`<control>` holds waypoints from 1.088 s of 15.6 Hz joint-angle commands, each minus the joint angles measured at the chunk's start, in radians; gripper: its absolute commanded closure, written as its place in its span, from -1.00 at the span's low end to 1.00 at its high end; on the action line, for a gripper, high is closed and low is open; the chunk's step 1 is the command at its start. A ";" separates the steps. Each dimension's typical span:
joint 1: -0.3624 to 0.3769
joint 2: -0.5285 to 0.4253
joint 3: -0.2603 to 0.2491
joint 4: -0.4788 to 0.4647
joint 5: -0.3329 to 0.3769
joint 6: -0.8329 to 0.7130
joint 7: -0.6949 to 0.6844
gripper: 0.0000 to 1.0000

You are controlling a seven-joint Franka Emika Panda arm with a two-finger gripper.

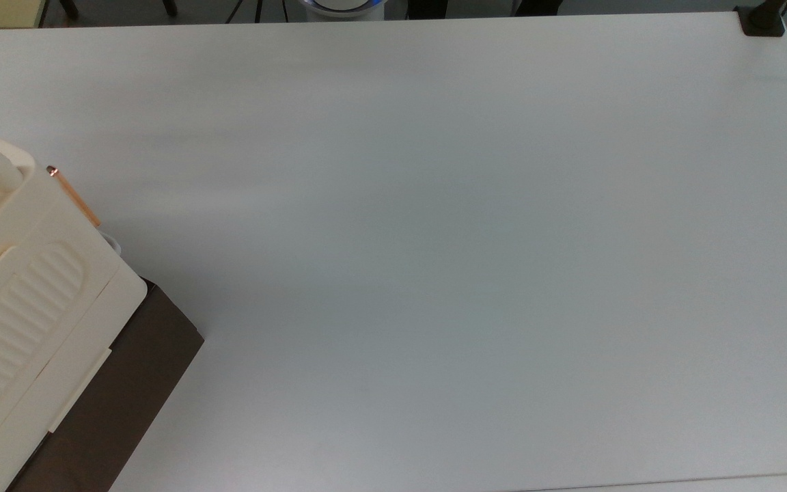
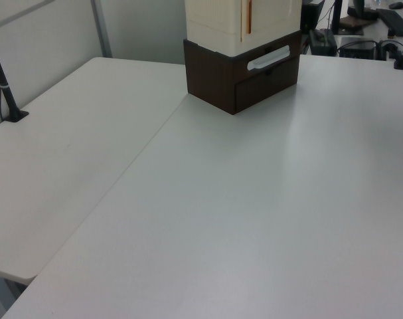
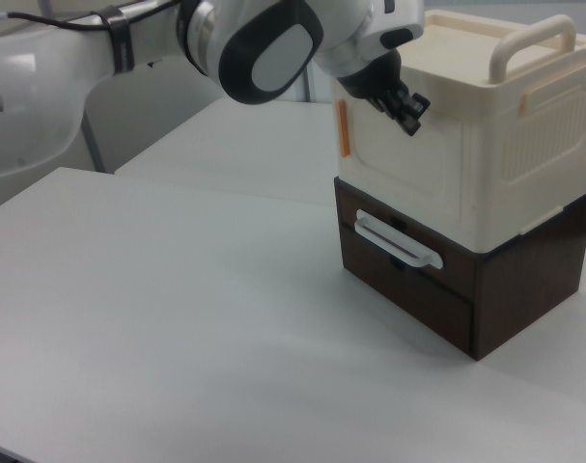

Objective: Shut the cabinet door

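Note:
The big cream cabinet (image 3: 524, 116) stands on a dark brown drawer unit (image 3: 510, 289) at the right view's right. Its cabinet door (image 3: 408, 169) is almost shut, still slightly ajar, with a thin orange strip (image 3: 342, 126) showing along its left edge. My gripper (image 3: 406, 104) hangs from the white arm (image 3: 264, 43) right at the door's upper part, touching or nearly touching it. In the top view the cabinet (image 1: 18, 287) fills the lower left corner and only the door's orange edge (image 1: 74, 198) shows. The left view has the door (image 2: 274, 14) at the top.
The drawer unit has a white bar handle (image 3: 397, 239). The white table (image 1: 434, 239) stretches wide beside the cabinet. A black clamp post (image 2: 5, 86) stands on the adjoining table at the left view's left, another clamp (image 1: 762, 20) at the top view's upper right corner.

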 commanded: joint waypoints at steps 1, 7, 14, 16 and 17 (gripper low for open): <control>0.008 0.009 -0.003 -0.014 0.024 0.071 0.009 1.00; 0.014 0.032 0.008 -0.014 0.023 0.130 0.009 1.00; 0.054 0.002 0.008 -0.037 -0.041 -0.052 -0.023 1.00; 0.099 -0.017 0.006 -0.036 -0.083 -0.161 -0.023 1.00; 0.129 -0.030 0.008 -0.037 -0.118 -0.216 -0.020 1.00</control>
